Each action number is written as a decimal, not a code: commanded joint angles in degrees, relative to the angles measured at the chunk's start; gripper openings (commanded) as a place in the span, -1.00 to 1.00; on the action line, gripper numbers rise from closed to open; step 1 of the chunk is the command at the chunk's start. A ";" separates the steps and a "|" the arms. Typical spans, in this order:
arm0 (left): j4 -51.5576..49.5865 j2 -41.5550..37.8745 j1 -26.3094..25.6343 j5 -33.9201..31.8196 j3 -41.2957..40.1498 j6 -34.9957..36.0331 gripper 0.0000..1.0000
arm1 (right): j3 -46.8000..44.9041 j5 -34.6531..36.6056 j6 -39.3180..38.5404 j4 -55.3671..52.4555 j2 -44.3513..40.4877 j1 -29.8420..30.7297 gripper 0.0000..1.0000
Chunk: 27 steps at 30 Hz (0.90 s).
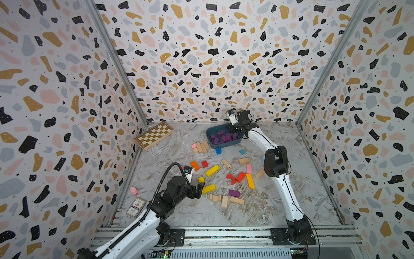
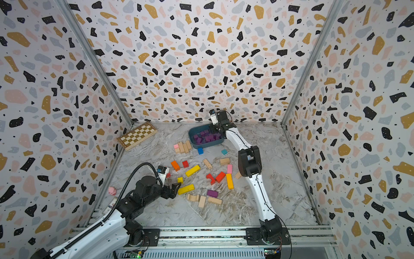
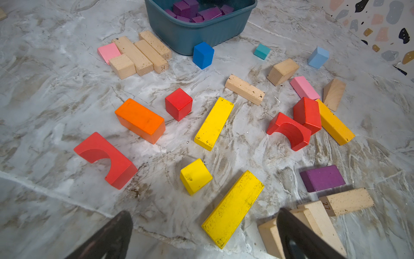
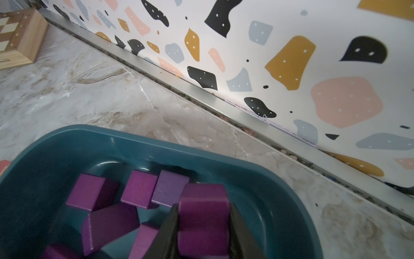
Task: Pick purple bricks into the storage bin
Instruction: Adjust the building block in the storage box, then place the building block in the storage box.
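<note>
Right gripper (image 4: 203, 216) pinches a purple brick (image 4: 202, 199) just over the bin (image 4: 264, 190); left gripper (image 3: 203, 212) hangs spread near a loose brick (image 3: 322, 178).

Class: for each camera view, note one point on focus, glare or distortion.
In both top views: sharp, but the wide lens splays the corner posts outward. Left wrist view: blocks crisp, the open left gripper blurred at the edge. Right wrist view: the purple brick clamped in the right gripper is soft, and light glints off the bin.
</note>
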 commanded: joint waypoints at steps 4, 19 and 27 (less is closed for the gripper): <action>2.50 -0.15 0.19 -0.34 -0.07 -0.02 0.98 | 2.45 -0.36 -0.11 -0.09 0.02 -1.02 -0.95; 2.50 0.30 0.14 -0.40 0.02 -0.02 0.98 | 2.36 -2.06 -0.48 -0.59 0.85 0.19 -0.61; 2.50 0.16 0.15 -0.41 0.01 -0.04 0.98 | 2.34 -1.79 -0.66 -0.75 -0.08 0.19 -0.36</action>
